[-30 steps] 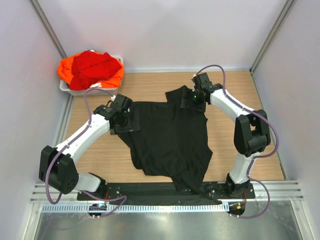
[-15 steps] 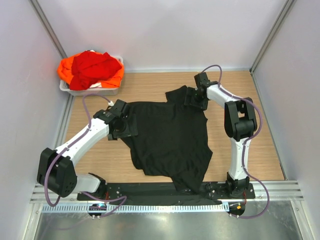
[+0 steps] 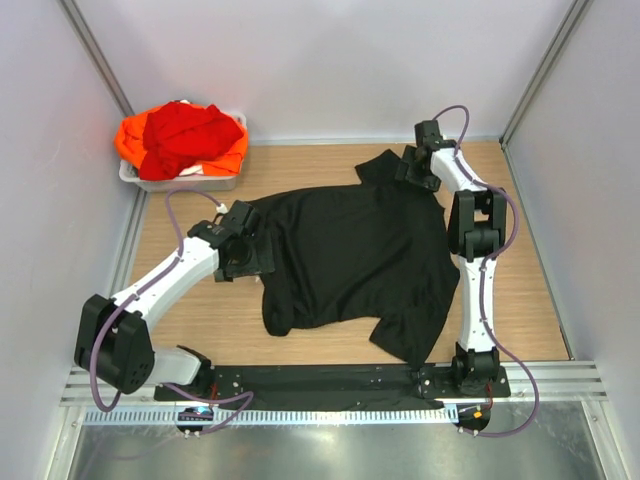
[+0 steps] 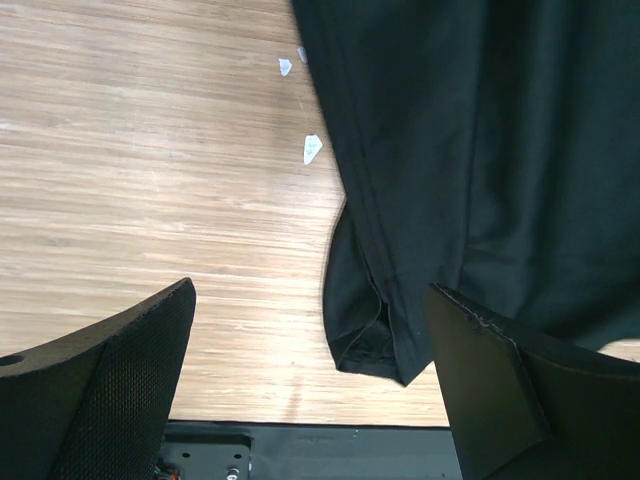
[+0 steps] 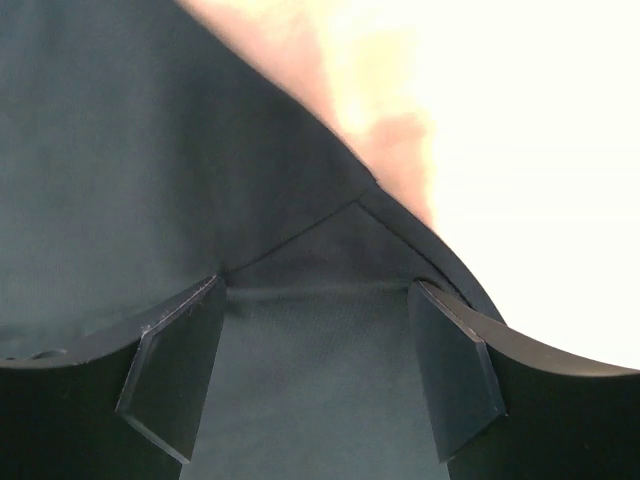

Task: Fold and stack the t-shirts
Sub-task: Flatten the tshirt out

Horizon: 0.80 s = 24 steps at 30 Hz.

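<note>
Lying spread over the middle of the table (image 3: 200, 310), the black shirt (image 3: 350, 255) is opened out but rumpled. One sleeve points to the far wall, and a loose flap reaches close to the black rail (image 3: 300, 380) where the arms are bolted.

The left gripper (image 3: 255, 258) sits at the shirt's left edge. In its wrist view the left gripper (image 4: 312, 300) is spread wide and grasps nothing. Between its fingers (image 4: 120, 370) lie bare wood and the edge of the black shirt (image 4: 480, 150). That edge runs down from the top of the view and ends in a corner curled under itself. A few small white scraps (image 4: 313, 148) lie on the wood just beside the cloth.

The right gripper (image 3: 412, 172) is at the far sleeve, its arm stretched well out over the table. Its wrist view shows the right gripper (image 5: 315, 290) with fingers (image 5: 175, 370) apart. The black shirt (image 5: 120, 150) lies flat between them, a seam crossing the gap. The cloth is not bunched or pinched, so the gripper looks released. Whether the fingertips press on the cloth cannot be told. The upper right of that view is washed out by glare.

The red shirt (image 3: 185, 130) and orange shirt (image 3: 130, 140) are heaped together in the tub (image 3: 180, 183) at the far left corner, red on top, well apart from the black one.
</note>
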Tool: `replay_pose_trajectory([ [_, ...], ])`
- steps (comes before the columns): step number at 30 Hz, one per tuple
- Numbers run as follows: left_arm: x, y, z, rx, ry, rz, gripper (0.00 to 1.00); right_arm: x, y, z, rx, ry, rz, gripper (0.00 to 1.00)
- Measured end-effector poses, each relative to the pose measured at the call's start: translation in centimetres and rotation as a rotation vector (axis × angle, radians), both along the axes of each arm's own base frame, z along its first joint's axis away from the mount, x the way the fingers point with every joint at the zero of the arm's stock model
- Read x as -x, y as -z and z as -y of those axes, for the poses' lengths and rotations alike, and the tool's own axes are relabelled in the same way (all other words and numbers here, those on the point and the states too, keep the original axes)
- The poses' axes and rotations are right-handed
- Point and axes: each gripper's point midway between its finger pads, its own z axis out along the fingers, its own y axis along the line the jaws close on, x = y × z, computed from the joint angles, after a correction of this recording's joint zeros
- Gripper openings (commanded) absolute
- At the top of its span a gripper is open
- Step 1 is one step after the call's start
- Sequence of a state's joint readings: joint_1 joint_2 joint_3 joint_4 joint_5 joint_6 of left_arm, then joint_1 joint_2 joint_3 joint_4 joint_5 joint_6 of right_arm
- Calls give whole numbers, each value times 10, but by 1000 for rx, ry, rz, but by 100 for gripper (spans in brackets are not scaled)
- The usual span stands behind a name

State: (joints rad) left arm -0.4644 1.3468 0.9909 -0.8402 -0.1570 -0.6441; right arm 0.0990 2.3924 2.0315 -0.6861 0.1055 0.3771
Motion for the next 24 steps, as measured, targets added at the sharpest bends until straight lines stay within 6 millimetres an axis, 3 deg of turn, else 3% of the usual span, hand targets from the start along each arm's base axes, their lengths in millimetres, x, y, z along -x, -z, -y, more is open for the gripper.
replay_pose_trajectory([
  [4,0,3,0,-3,1,-9,93,-34,-2,33,40,58,44,82],
  [7,1,6,2,7,0,-13,92,-44,-4,47,54,75,57,88],
  [12,14,17,11,19,19,-34,91,-38,-4,48,61,66,40,96],
  [16,21,21,27,36,56,-31,89,-7,-14,40,45,41,-18,98],
  [19,17,24,38,53,71,-16,88,9,-47,35,30,30,-2,98],
  [22,8,33,44,58,62,-11,87,28,-101,30,8,17,71,98],
  [24,2,44,48,48,61,-28,84,51,-143,26,-14,10,148,98],
])
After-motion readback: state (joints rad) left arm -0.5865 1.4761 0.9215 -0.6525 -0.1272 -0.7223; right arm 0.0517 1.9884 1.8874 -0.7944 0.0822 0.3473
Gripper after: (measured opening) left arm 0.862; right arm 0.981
